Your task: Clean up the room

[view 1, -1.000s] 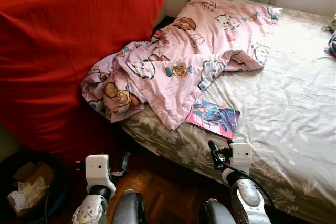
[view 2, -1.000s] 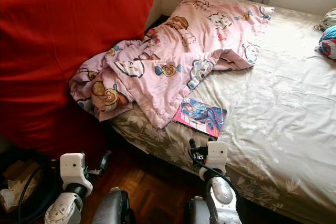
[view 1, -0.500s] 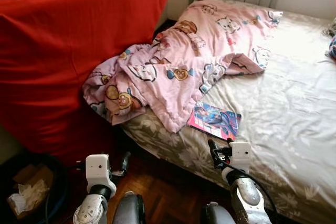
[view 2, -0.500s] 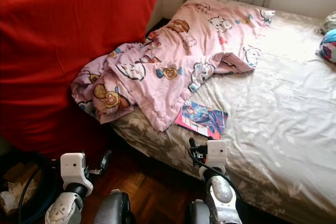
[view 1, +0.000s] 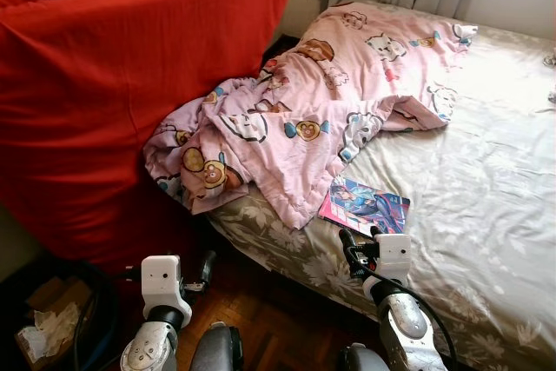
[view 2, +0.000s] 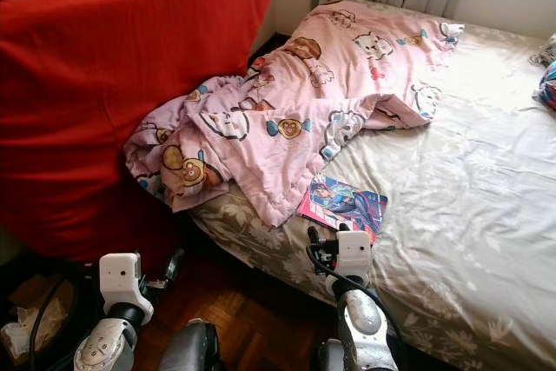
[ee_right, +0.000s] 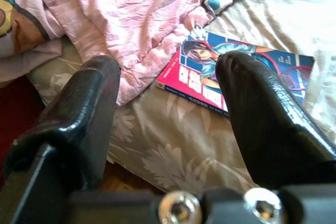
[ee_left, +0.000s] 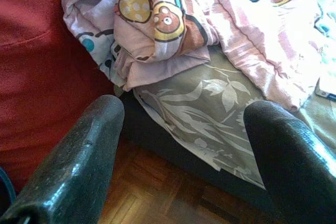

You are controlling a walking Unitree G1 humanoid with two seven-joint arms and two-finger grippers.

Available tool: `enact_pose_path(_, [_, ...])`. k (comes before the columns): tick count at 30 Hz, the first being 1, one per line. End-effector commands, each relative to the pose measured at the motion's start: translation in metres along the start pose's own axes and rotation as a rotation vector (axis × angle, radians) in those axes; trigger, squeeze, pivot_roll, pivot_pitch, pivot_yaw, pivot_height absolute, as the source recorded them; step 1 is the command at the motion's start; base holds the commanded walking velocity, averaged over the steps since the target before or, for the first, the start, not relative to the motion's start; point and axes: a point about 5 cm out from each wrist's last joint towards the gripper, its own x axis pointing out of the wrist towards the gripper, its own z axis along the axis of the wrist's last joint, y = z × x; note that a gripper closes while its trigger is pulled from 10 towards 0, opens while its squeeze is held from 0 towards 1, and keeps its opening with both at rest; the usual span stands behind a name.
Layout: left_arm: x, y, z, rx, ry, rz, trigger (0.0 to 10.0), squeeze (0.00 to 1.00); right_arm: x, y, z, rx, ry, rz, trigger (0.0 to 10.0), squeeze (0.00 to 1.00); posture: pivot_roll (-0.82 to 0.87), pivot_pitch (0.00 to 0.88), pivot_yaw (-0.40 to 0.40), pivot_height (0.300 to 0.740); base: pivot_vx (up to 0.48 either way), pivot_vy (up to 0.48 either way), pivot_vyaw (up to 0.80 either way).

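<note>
The right gripper [ee_right: 168,124], fingers spread, is hovering near the comic book [view 1: 365,203] lying on the bed [view 1: 469,180] beside the pink blanket [view 1: 304,119], the left gripper [ee_left: 184,150] likewise spread.

Bed [view 1: 486,180] at right of frame, quilt [view 1: 295,119] heaped on its left edge, book [view 1: 365,205] beside quilt's lower corner, cushion [view 1: 113,84] upper left.

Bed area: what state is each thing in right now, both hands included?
Blanket: crumpled, hanging off the bed's corner.
Book: closed, flat on the bed, blanket edge touching it.
Bed sheet: wrinkled.
Left hand: open, holding nothing.
Right hand: open, holding nothing, near the book.
</note>
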Motion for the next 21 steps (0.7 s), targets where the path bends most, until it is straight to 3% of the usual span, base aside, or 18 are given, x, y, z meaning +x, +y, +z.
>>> enact_pose_path(1, [-0.0018,-0.0001,-0.0027,0.006,0.009,0.0,10.0,0.0,-0.0018,-0.0015,-0.0037,0.011,0.012,-0.008,10.0,0.0,-0.06,0.141,0.008,0.634,0.289,0.0,0.0])
enact_pose_path(21, [-0.0034,0.0027,-0.0023,0.012,0.01,0.011,10.0,0.0,-0.0011,0.0002,-0.002,0.027,0.003,-0.01,10.0,0.0,-0.06,0.153,0.012,0.634,0.298,0.0,0.0])
